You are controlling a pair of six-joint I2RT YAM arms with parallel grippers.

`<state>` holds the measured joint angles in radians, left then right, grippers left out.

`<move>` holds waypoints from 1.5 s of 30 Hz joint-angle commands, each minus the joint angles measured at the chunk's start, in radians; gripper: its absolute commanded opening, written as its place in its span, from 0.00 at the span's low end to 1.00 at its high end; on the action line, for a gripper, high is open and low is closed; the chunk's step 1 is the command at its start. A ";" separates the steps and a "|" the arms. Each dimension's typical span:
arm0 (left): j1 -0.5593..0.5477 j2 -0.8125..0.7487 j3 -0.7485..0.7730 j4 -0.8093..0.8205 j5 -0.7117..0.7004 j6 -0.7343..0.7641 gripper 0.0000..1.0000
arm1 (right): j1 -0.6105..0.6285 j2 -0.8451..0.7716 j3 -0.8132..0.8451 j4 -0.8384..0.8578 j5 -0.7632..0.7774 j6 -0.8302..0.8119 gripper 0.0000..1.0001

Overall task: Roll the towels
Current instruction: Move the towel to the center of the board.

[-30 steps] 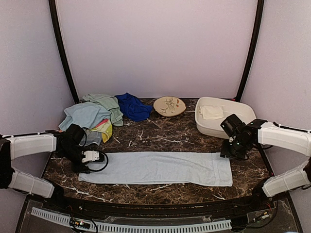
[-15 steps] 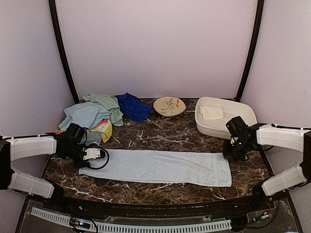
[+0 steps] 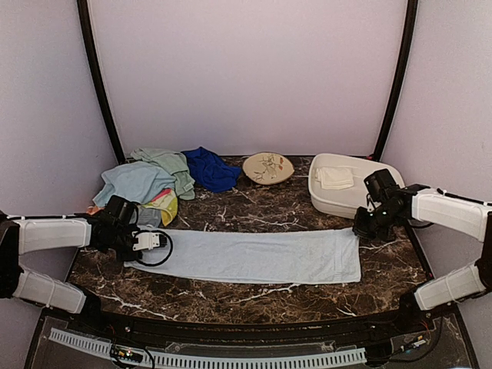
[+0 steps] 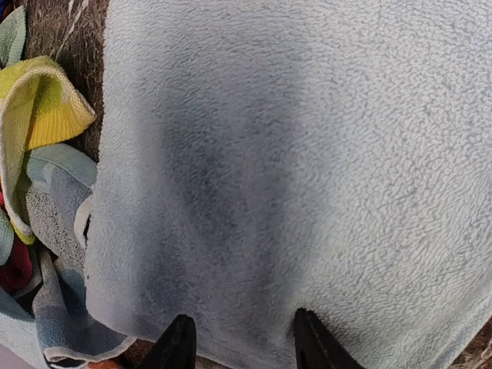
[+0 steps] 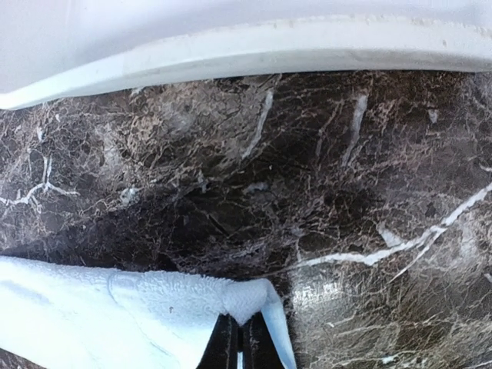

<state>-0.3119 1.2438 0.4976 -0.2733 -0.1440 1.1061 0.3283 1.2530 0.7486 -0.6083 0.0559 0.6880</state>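
A long light blue towel (image 3: 246, 256) lies spread flat across the marble table. My right gripper (image 3: 361, 229) is shut on its far right corner, which stands pinched up between the jaws (image 5: 242, 338) while the towel (image 5: 115, 315) runs off to the left. My left gripper (image 3: 138, 250) sits low at the towel's left end, its jaws (image 4: 246, 342) apart over the flat cloth (image 4: 307, 154). More towels are heaped at the back left: light blue (image 3: 134, 182), pale green (image 3: 173, 165), royal blue (image 3: 209, 169) and yellow (image 3: 165, 204).
A white tub (image 3: 384, 181) stands at the back right with a cream towel (image 3: 334, 177) in it, its rim (image 5: 231, 46) just beyond my right gripper. A round patterned plate (image 3: 267, 167) sits at the back centre. The yellow towel (image 4: 42, 108) lies close beside my left gripper.
My right gripper closed on the towel's right corner and drew it toward the tub. The whole towel slid away from the front edge, and my left gripper moved back with its left end.
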 commanded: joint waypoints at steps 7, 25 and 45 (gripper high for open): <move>0.008 0.084 -0.085 -0.015 -0.084 0.040 0.45 | -0.056 0.189 0.025 0.072 0.087 -0.070 0.15; 0.008 0.014 0.217 -0.353 0.181 -0.095 0.62 | 0.085 0.081 -0.043 0.215 -0.110 0.043 0.10; 0.010 0.265 0.141 -0.059 0.069 -0.159 0.61 | 0.018 0.242 0.042 0.128 0.058 -0.064 0.41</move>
<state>-0.3115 1.4792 0.6991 -0.2543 -0.0734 0.9562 0.3603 1.5230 0.7647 -0.4065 0.0132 0.6373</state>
